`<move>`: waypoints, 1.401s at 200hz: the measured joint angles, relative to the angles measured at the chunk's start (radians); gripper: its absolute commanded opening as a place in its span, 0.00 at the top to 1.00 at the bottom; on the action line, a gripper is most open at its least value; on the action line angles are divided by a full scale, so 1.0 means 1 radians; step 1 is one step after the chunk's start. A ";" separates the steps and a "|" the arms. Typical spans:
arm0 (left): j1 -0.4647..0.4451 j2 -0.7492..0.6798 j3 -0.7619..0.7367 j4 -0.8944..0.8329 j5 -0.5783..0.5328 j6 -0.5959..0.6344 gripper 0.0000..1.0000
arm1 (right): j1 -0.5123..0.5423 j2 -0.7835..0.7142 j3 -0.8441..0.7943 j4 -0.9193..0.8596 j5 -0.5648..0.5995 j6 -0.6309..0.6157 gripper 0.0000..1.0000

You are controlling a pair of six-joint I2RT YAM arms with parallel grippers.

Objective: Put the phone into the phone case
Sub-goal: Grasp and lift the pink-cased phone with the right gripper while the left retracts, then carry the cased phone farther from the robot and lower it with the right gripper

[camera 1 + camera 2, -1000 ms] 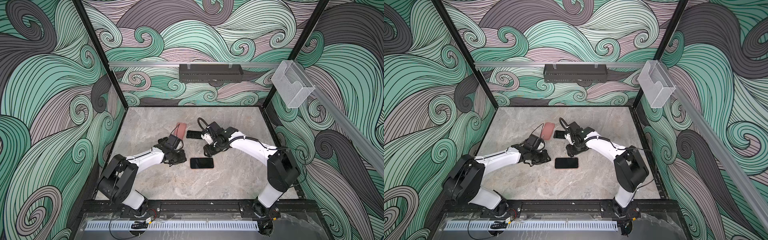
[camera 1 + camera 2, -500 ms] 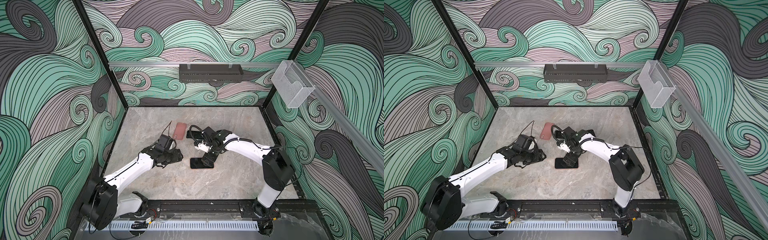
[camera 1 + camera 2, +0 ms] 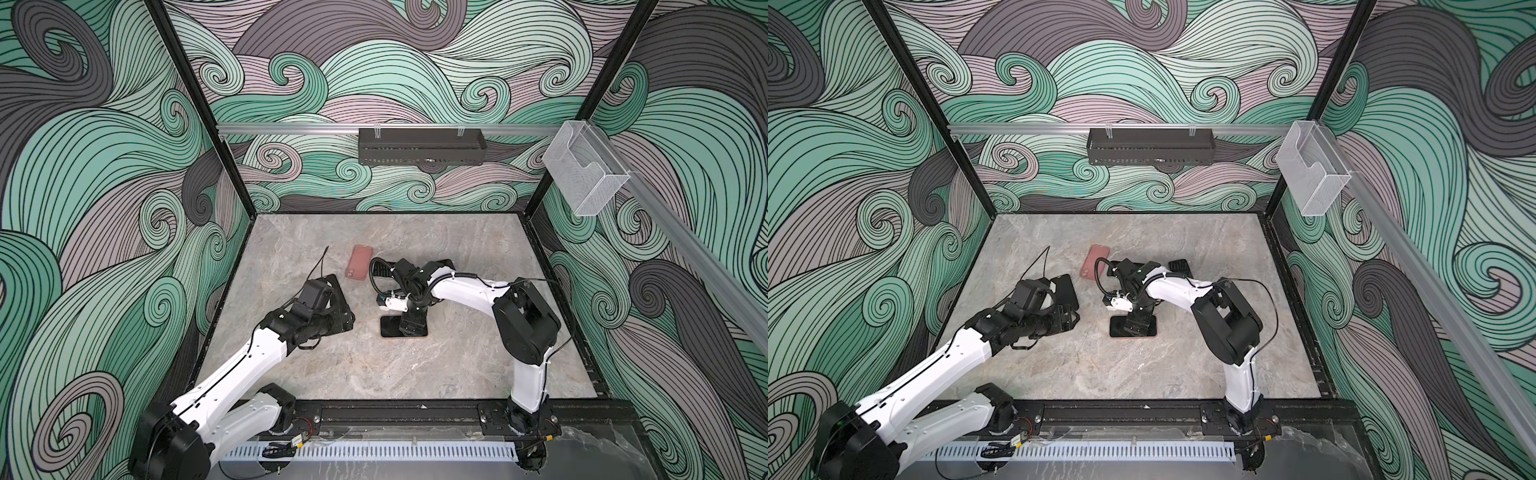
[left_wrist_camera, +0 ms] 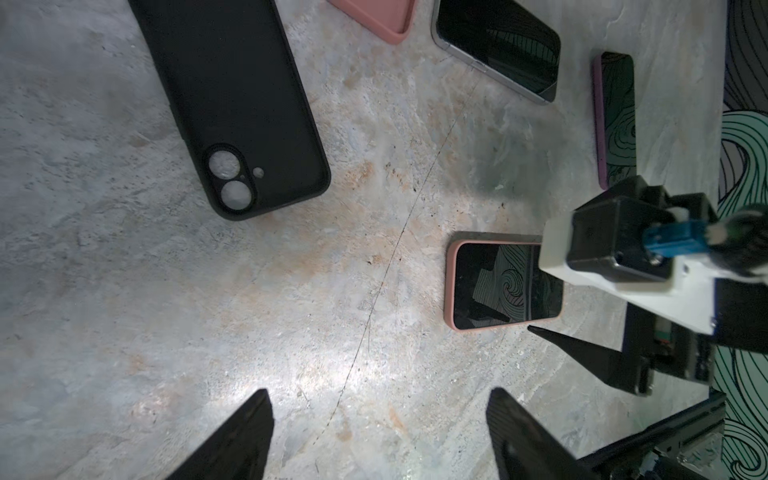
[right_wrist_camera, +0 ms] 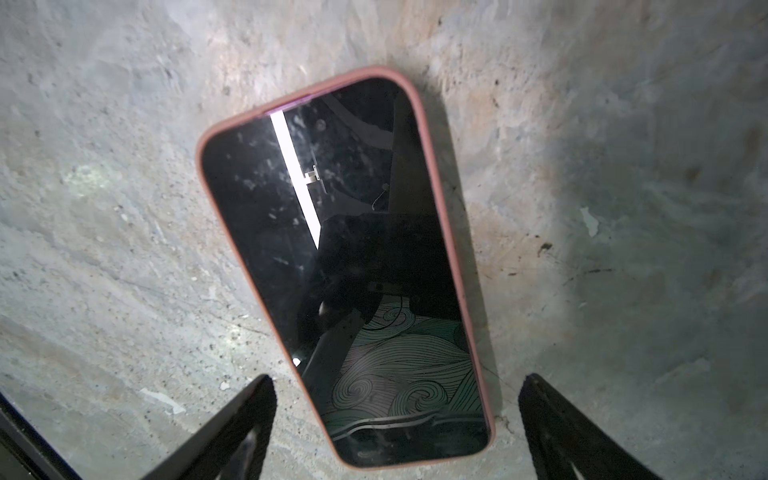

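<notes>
Centre: phone (image 3: pixel 390 327) sits in its case (image 4: pixel 449 286), flat on the table (image 3: pixel 374 374)
Behind: empty case (image 3: pixel 359 268) further back, bare phone (image 4: pixel 496 45) just right of it
Left: another empty case (image 4: pixel 232 104) lies flat, apart from the cased phone

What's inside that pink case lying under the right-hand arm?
A phone with a dark screen fills the pink case, screen up; only the case's rim shows. The phone's back and the case's inside are covered.

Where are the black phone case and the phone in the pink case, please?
black phone case (image 4: pixel 237 108): left wrist view, on its flat middle.
phone in pink case (image 5: pixel 345 270): right wrist view, on the screen centre.
</notes>
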 measured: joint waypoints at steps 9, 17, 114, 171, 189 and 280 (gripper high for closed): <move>0.000 -0.034 -0.018 0.000 -0.011 -0.002 0.14 | 0.002 0.006 0.002 0.000 0.000 -0.007 0.08; 0.000 -0.062 -0.032 0.000 -0.022 -0.004 0.10 | 0.004 0.012 0.003 0.000 0.001 -0.012 0.08; 0.002 -0.160 -0.058 -0.013 -0.069 -0.021 0.09 | 0.050 0.060 0.005 0.011 0.086 -0.022 0.14; 0.002 -0.160 -0.058 -0.013 -0.073 -0.023 0.09 | 0.059 0.056 0.000 0.007 0.129 0.134 0.31; 0.002 -0.160 -0.058 -0.013 -0.073 -0.023 0.09 | 0.059 0.053 -0.004 0.006 0.134 0.219 0.39; 0.005 -0.157 -0.058 -0.011 -0.073 -0.022 0.09 | 0.049 0.040 -0.024 0.005 0.125 0.603 0.75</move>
